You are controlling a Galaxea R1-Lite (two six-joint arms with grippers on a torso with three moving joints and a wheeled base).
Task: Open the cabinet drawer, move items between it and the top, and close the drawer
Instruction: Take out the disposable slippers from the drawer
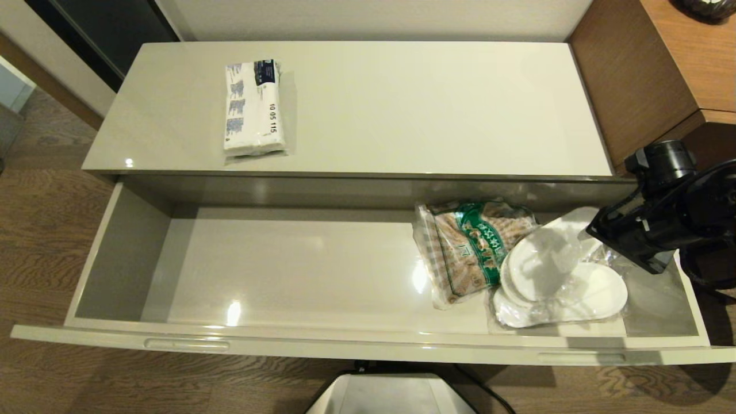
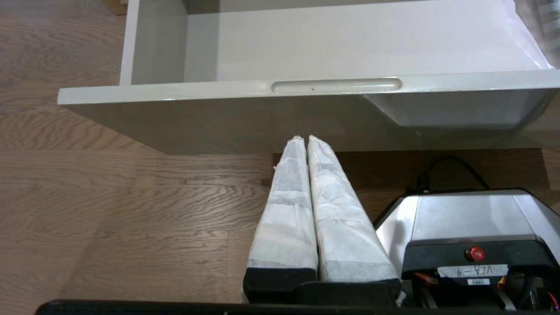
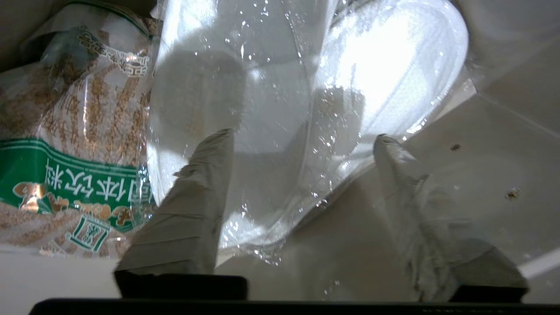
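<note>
While the cabinet point(image 1: 356, 172) fills most of the head view, its drawer point(image 1: 115, 259) stands pulled fully out toward the robot, wide and shallow, with 2 slim oblong recesses along its face rim. The top point(image 1: 431, 103) is glossy and bare except for the flat white pack point(image 1: 253, 107) with blue print, which lies near its left rear part, well apart from everything in the drawer. A brown wood-grain desk unit point(image 1: 644, 75) adjoins the cabinet on the right. Inside the drawer, at its right end, the slippers point(image 1: 560, 276) in clear plastic lie just beside a green-and-brown snack bag point(image 1: 474, 247), the 2 packs touching along their near edges. The right gripper point(image 3: 302, 135) reaches down into that right end, its 2 wrapped fingers point(image 3: 197, 197) spread wide apart over the slipper wrap, with nothing clamped between them. The left gripper point(image 2: 306, 139) hangs low in front of the drawer face above the wooden floor point(image 2: 109, 197), its 2 fingers pressed together and empty, beside the robot's base point(image 2: 463, 218).
</note>
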